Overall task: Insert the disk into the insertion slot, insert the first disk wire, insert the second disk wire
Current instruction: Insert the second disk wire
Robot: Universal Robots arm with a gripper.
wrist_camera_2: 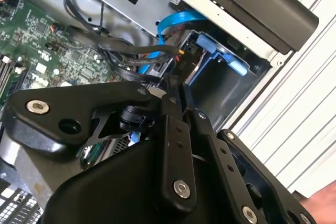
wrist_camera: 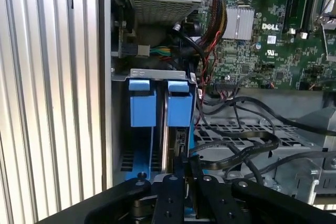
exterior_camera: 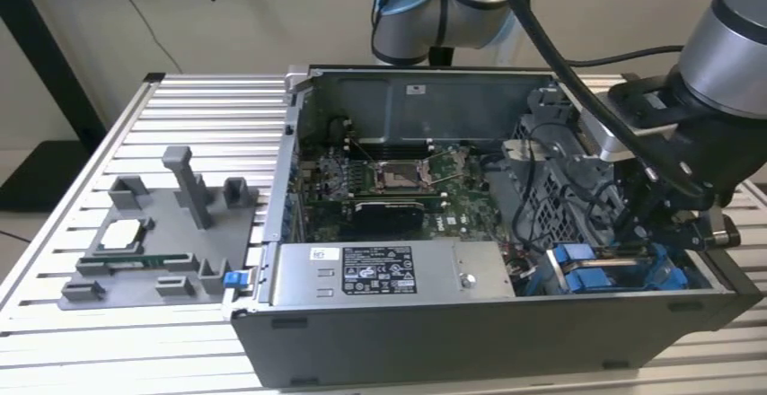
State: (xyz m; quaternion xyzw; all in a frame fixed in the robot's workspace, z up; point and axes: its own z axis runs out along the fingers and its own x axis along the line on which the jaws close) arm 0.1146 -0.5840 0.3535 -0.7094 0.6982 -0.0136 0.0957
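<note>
The open computer case [exterior_camera: 480, 332] stands on a slatted table. In its drive bay at the front corner on the exterior view's right sit two bright blue carrier frames side by side [wrist_camera: 143, 103] [wrist_camera: 178, 103], also seen as blue carrier frames [exterior_camera: 594, 278]. The disk [wrist_camera: 166, 140] shows as a thin silver edge pushed down into the insertion slot between them. My gripper [wrist_camera: 184, 163] [wrist_camera_2: 173, 85] [exterior_camera: 656, 250] hangs just over this bay, its fingers closed together on the end of a black disk wire [wrist_camera: 236, 153] that loops away over the grey cage. A blue flat cable [wrist_camera_2: 178, 22] runs close by.
Motherboard [exterior_camera: 383, 179] and labelled power supply [exterior_camera: 372, 274] fill the case. Loose black cables [wrist_camera_2: 105, 45] crowd the bay. A grey fixture [exterior_camera: 156, 242] with a processor and a memory stick lies on the slatted table [exterior_camera: 72, 341] at the exterior view's left.
</note>
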